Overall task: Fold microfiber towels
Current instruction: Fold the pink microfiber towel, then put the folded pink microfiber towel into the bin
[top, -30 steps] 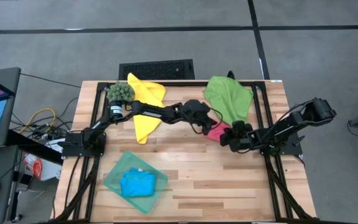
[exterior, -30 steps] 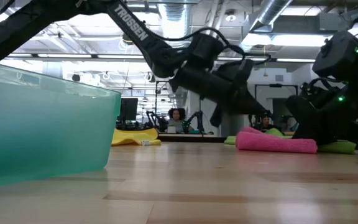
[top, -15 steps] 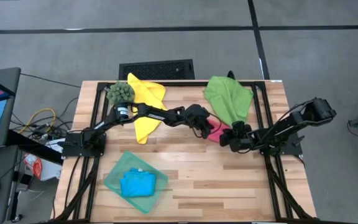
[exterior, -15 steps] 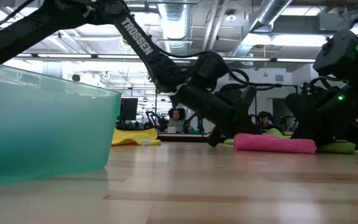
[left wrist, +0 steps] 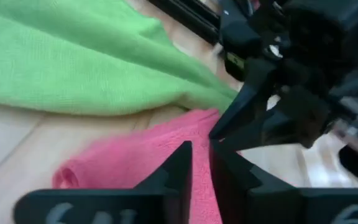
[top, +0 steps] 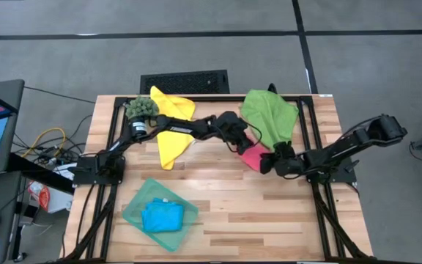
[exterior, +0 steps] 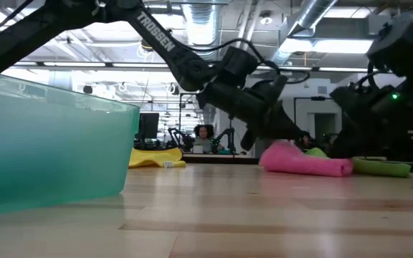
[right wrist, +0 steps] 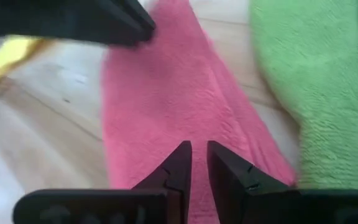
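Note:
The pink towel (top: 255, 155), folded into a long strip, lies on the table mid-right. Its left end (exterior: 272, 149) is humped up off the wood. My left gripper (top: 249, 143) hovers at that end, open by a narrow slit (left wrist: 201, 155). My right gripper (top: 273, 163) is slightly open over the strip's right end. The green towel (top: 269, 117) lies spread at the far right and the yellow towel (top: 171, 128) at the far left. The blue towel (top: 161, 216) lies folded in the teal tray (top: 134, 207). My left gripper stands slanting down over the pink towel's raised left end (left wrist: 166, 143); I cannot tell whether its fingertips touch the cloth. My right gripper stands over the pink towel's right end (right wrist: 197, 124) with its two fingers slightly apart, coming from the table's right and slanting down. How many layers it has does not show. The strip runs away from the fingers along the table.
A spiky green ball plant (top: 142, 108) sits at the far left corner on the yellow towel's edge. The teal tray stands near the front left. Bare wood stretches across the near middle and right (top: 269, 220). Black frame rails (top: 313, 213) run along the table's sides.
My left gripper dipped to the table beside the pink towel's left end, then came up again toward the far side. That end of the towel now stands humped up, and the strip has slid a little toward the table's left. My right arm has risen slightly.

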You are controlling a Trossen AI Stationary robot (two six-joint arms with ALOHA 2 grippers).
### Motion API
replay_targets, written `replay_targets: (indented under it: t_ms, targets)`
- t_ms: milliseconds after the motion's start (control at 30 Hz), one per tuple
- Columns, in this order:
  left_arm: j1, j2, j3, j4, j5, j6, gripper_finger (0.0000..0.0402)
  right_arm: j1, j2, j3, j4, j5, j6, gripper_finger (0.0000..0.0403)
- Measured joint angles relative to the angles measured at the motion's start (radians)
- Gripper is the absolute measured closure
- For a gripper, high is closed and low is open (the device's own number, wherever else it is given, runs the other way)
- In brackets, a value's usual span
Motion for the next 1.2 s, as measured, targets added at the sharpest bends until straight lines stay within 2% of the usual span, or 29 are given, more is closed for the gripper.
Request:
replay_targets:
  t_ms: [200, 367, 633, 833, 967, 1067, 1200]
  targets:
    - [0.035, 0.001, 0.065, -0.069, 0.12, -0.002, 0.0303, 0.0, -0.106, 0.001, 0.001, 0.009, -0.023, 0.0326]
    - [0.065, 0.001, 0.133, -0.188, 0.156, 0.052, 0.0271, 0.0, -0.178, 0.002, -0.001, 0.008, -0.067, 0.0326]
    - [0.104, -0.008, 0.314, -0.539, 0.244, 0.211, 0.0225, 0.008, -0.27, 0.002, -0.039, -0.006, -0.07, 0.0326]
    - [0.106, -0.009, 0.463, -0.807, 0.217, 0.328, 0.0208, 0.041, -0.333, 0.003, -0.045, -0.006, -0.072, 0.0326]
    - [0.105, -0.01, 0.544, -0.955, 0.136, 0.349, 0.0207, 0.056, -0.395, 0.029, -0.058, -0.029, -0.13, 0.0326]
    - [0.106, -0.01, 0.577, -1.008, 0.098, 0.348, 0.0206, 0.057, -0.447, 0.088, -0.116, -0.043, -0.219, 0.0323]
    - [0.106, -0.012, 0.568, -1.008, 0.019, 0.316, 0.0206, 0.057, -0.513, 0.209, -0.281, -0.036, -0.331, 0.0308]
